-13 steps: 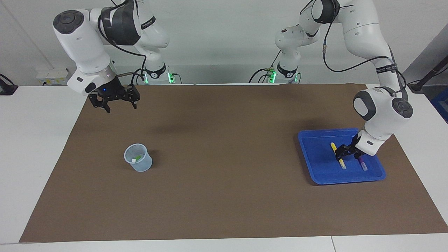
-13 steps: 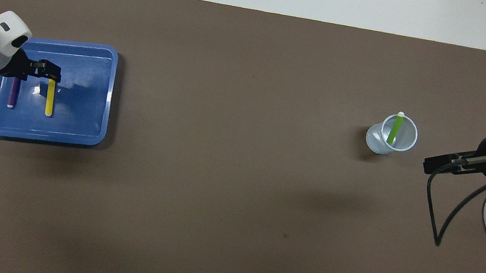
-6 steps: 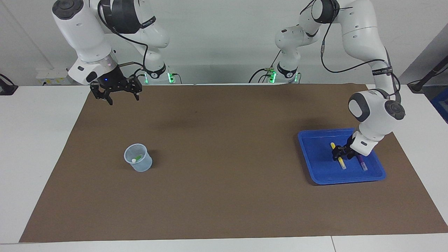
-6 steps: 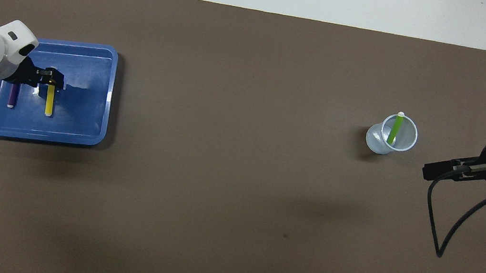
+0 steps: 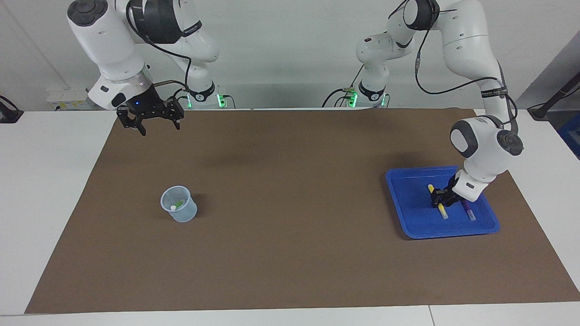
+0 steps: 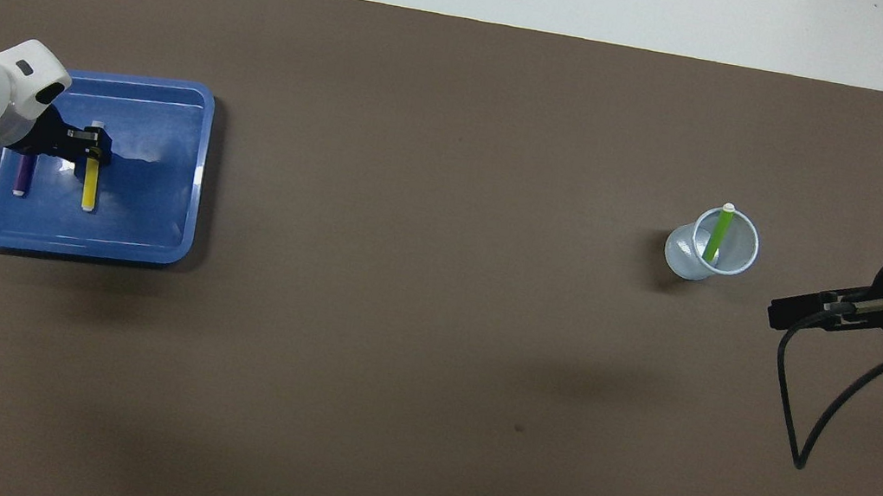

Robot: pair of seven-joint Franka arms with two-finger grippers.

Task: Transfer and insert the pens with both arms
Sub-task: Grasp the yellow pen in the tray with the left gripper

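Pens: yellow point(image 5: 437, 202) and purple point(image 5: 468, 210) lie in the tray point(image 5: 410, 217) near the left arm's table edge, the left end effector point(image 5: 440, 195) clenching around yellow to lift it, green point(image 6: 717, 234) already cupped point(image 6: 713, 247), right end effector point(image 5: 156, 126) released, waiting.

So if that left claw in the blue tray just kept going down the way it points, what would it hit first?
The yellow pen: the left claw sits down around it in the blue tray, though actual contact is hard to judge.
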